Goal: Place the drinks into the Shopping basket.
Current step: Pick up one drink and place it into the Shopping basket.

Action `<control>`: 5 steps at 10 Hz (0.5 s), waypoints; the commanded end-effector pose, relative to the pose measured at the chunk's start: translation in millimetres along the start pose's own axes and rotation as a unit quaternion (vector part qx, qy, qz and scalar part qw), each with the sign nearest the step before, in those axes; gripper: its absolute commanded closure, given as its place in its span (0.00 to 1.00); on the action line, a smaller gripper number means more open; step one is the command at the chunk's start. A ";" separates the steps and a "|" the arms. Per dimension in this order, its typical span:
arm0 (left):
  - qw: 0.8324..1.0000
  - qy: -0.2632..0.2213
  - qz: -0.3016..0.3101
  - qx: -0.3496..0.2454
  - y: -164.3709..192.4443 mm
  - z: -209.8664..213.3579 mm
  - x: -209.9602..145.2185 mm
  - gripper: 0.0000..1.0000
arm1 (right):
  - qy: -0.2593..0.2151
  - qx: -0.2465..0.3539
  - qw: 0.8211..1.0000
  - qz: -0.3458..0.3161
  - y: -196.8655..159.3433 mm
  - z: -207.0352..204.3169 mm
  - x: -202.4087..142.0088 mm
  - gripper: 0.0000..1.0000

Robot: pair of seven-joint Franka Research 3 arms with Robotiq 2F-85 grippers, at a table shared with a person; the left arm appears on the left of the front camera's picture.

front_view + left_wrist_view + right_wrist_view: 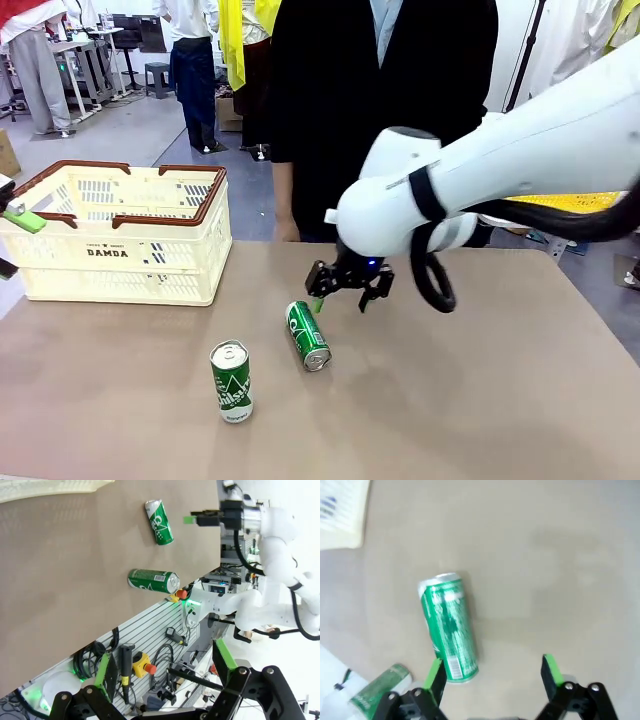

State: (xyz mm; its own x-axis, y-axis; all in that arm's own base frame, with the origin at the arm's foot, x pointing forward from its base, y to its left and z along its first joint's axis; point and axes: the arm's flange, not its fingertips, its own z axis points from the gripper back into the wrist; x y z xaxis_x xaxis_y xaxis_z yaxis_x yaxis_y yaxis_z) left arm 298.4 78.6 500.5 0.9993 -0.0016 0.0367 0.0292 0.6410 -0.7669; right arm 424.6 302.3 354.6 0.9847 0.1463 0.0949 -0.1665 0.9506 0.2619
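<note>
Two green drinks are on the brown table. One can (231,381) stands upright near the front, and the other can (308,336) lies on its side in the middle. My right gripper (348,286) hovers open just beyond the lying can's far end and holds nothing. In the right wrist view the lying can (450,628) is left of centre, beside the left finger of that gripper (492,676). The cream Shopping basket (120,255) with a brown rim stands at the back left. My left gripper (165,667) is open and empty near the basket, off the table's left edge.
A person in dark clothes (380,100) stands at the table's far edge, behind my right arm. A yellow mesh item (580,202) shows at the far right. Bare tabletop (500,400) spreads to the right of the cans and in front of them.
</note>
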 end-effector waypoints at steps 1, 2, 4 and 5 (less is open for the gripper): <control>1.000 -0.001 0.000 -0.006 -0.9 0.3 -2.1 0.00 | -0.014 0.098 0.993 -0.067 -74.8 59.9 -55.4 0.00; 1.000 -0.001 0.000 -0.006 -0.9 0.3 -2.1 0.00 | -0.018 0.165 0.979 -0.117 -120.8 79.3 -79.5 0.00; 1.000 -0.001 0.000 -0.006 -0.9 0.3 -2.1 0.00 | -0.046 0.316 0.935 -0.155 -211.7 99.1 -128.3 0.00; 1.000 -0.001 0.000 -0.006 -0.9 0.3 -2.1 0.00 | -0.068 0.351 0.918 -0.171 -238.1 96.6 -143.5 0.00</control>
State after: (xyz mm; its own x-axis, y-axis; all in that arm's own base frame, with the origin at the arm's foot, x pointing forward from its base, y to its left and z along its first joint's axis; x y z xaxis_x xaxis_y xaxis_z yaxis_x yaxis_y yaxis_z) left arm 298.2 78.9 500.5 0.9993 -0.0008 0.0369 0.0288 0.6408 -0.7672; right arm 359.5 65.0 409.4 0.9847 -0.1743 -0.0022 0.1046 0.5810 0.8071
